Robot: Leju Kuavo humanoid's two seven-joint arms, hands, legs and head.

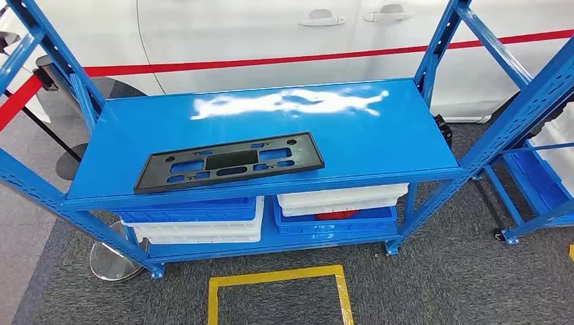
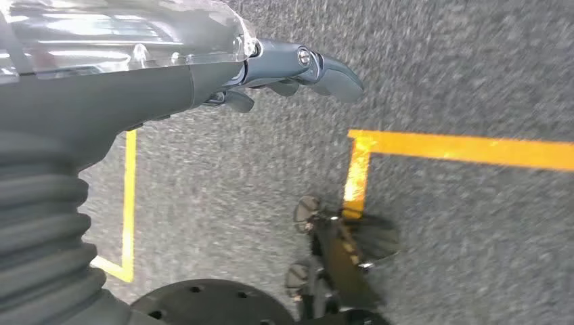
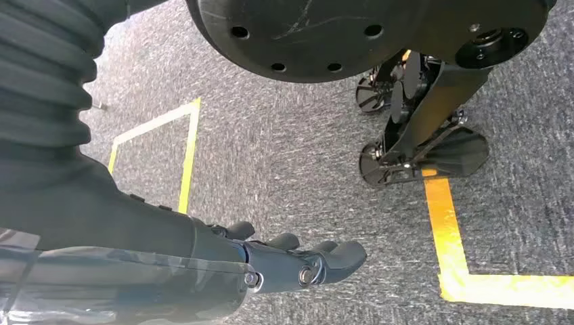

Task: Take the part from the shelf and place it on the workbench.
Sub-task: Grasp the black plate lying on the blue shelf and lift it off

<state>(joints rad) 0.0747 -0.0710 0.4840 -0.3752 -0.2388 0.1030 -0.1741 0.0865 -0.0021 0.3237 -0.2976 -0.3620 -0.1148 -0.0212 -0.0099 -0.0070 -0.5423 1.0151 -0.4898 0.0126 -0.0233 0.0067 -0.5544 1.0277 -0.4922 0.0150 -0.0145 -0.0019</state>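
Part [image 1: 229, 162], black and flat with cut-outs, lies on your blue shelf [image 1: 379, 142], near its front edge and toward the left. Your left hand [image 2: 271, 74] and right hand [image 3: 284, 261] both hang over grey carpet [image 3: 284, 156], fingers loosely extended, holding nothing.

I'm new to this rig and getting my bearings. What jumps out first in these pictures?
A flat black part with cut-outs lies alone near the front edge of the blue shelf. Below it sit white and blue bins. Both hands, left hand and right hand, hang over grey carpet, holding nothing.
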